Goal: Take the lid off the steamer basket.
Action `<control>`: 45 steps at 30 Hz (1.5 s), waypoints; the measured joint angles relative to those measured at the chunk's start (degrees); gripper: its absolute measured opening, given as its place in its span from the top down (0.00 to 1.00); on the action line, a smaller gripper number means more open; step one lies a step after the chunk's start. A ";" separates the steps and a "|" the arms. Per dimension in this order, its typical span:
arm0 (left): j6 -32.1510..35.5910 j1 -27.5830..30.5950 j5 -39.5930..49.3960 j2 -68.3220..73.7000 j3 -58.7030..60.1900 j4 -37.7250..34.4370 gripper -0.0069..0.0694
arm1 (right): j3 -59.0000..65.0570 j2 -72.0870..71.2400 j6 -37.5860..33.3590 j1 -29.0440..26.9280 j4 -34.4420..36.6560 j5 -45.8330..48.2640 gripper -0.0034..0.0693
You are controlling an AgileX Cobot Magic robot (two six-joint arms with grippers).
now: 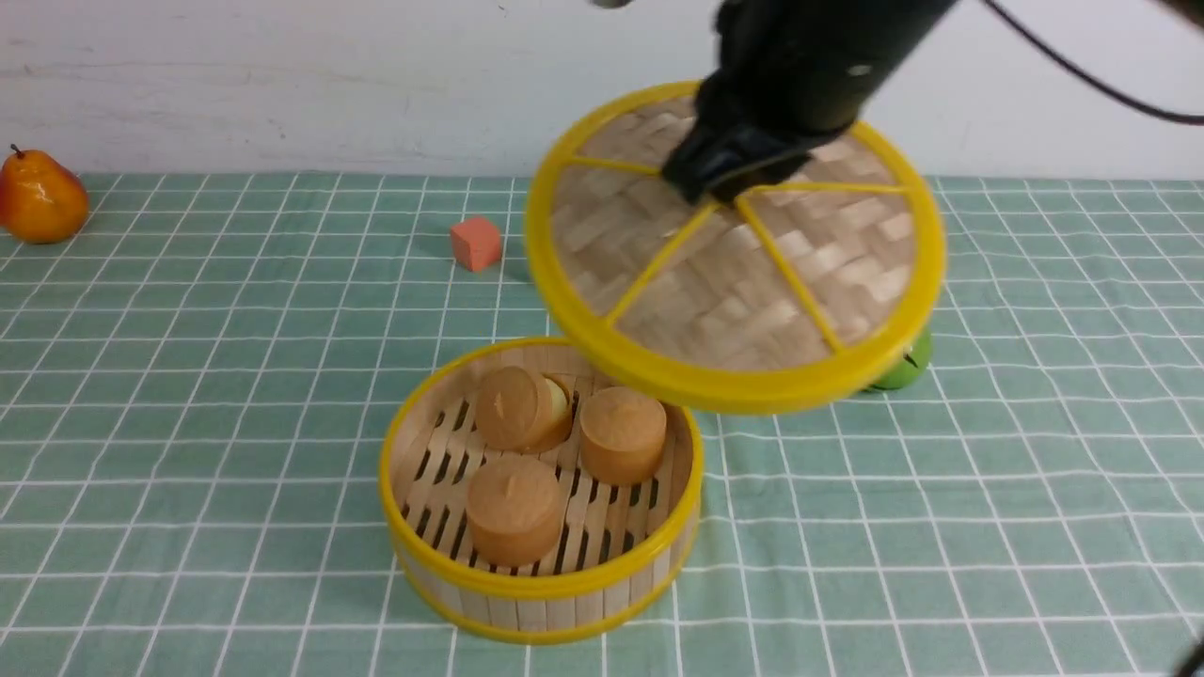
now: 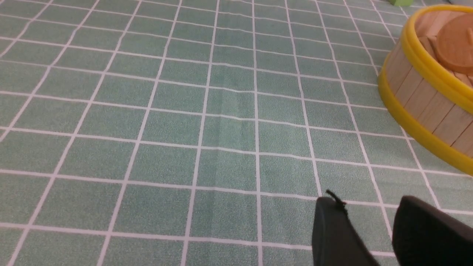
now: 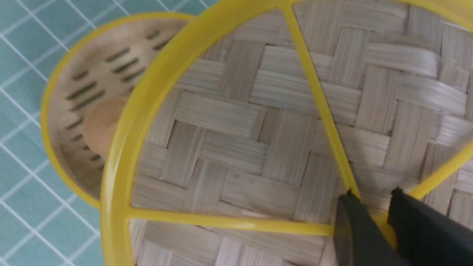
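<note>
The bench (image 1: 188,395), under its green checked cloth, carries everything. The lid (image 1: 752,291) is the biggest thing in play. It hangs in the air, tilted with its near edge lower, to the right of and beyond the steamer basket (image 1: 541,590), and it touches the basket nowhere that I can see. In the front view its near-left edge only overlaps the basket's far-right rim.

The basket sits near the middle of the bench, open, with three round brown cakes (image 1: 515,508) on its slatted floor.

The right tool (image 3: 382,221) is pinched nearly closed on the yellow hub where the lid's spokes meet (the knob itself is mostly hidden between the jaws). The left tool (image 2: 369,221) waits low over bare cloth to the basket's left, its jaws apart and holding nothing.

I judge the lifting done and the carrying-away in hand. The next move calls for taking the lid further right, clear of the basket, then lowering it flat onto bare cloth before letting go. A green fruit (image 1: 905,369) lies under the lid's right edge and should be avoided. The orange block (image 1: 475,243) and the pear (image 1: 39,199) are well out of the way.
</note>
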 joint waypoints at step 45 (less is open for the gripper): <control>0.00 0.00 0.00 0.00 0.00 0.00 0.60 | 46.40 -28.35 0.05 -17.41 11.52 -29.56 0.71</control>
